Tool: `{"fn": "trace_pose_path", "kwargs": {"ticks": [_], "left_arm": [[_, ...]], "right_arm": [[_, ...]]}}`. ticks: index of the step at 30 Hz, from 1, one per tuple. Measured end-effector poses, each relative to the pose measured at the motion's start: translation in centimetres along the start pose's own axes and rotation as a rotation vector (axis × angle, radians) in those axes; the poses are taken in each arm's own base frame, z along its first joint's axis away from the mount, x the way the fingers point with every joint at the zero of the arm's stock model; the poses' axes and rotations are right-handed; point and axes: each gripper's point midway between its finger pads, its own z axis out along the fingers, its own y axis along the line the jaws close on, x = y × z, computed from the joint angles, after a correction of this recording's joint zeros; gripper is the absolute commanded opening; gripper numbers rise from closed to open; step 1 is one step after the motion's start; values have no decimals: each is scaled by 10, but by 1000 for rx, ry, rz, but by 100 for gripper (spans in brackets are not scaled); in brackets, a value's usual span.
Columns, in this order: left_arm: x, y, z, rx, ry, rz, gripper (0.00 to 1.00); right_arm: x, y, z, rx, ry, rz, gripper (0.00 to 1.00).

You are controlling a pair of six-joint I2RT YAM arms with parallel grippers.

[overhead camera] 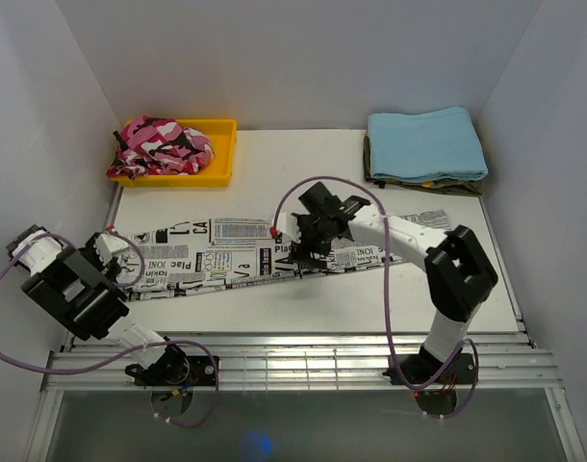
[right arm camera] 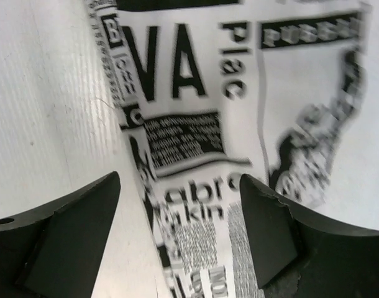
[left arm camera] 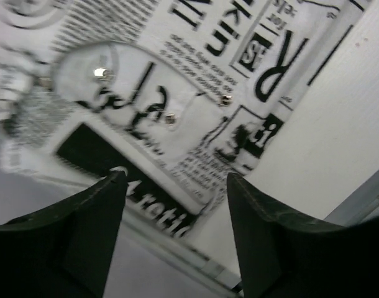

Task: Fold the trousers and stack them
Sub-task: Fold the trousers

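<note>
While the left gripper (left arm camera: 176, 186) hangs with fingers spread and empty over one end of the trousers (overhead camera: 226, 258), the right gripper (right arm camera: 180, 186) hovers just as wide above their middle. They lie in a long strip across the table (overhead camera: 370, 303), well apart from the yellow tray (overhead camera: 223, 144) and blue cloth (overhead camera: 426, 142) behind.

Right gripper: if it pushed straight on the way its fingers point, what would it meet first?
Most likely the trousers: their printed fabric fills the gap ahead of the right gripper, whose jaws stand open. How far off it lies is unclear.
</note>
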Motion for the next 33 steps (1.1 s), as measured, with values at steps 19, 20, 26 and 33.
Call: {"fn": "trace_pose_path", "kwargs": {"ticks": [19, 20, 26, 33], "left_arm": [[-218, -55, 82, 145, -186, 50, 68], [-220, -65, 91, 167, -174, 29, 68], [-216, -74, 116, 169, -121, -115, 64], [-200, -74, 128, 142, -78, -193, 64]], "right_arm": [[336, -94, -222, 394, -143, 1267, 50], [345, -92, -221, 387, -141, 1301, 50], [378, -92, -201, 329, -131, 1407, 51], [388, -81, -193, 290, -109, 1469, 49]]}}
